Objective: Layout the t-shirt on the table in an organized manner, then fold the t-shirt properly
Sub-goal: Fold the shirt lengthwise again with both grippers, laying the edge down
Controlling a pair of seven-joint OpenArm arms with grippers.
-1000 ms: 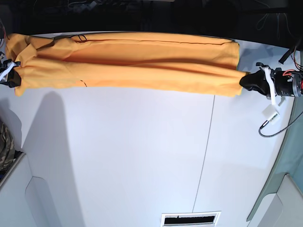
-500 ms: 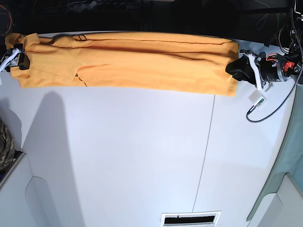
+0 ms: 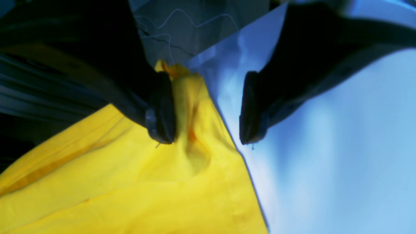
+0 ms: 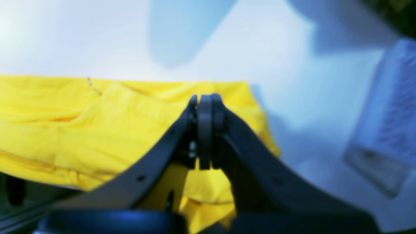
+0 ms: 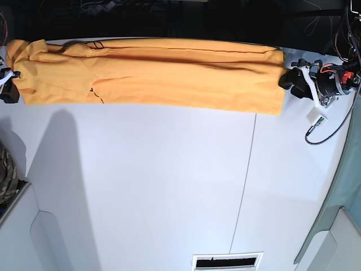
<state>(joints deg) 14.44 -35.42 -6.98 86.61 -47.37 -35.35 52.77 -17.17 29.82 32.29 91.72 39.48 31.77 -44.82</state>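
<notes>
The t-shirt lies as a long folded band between both hands on the worktop; left hand spread at its corner, right hand pressed together, empty. The next fold needs even edges.

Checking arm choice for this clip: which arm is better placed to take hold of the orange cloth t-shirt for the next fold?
Left, probably: its tool is open astride the orange cloth t-shirt edge. The right tool is shut, gripping nothing.
</notes>
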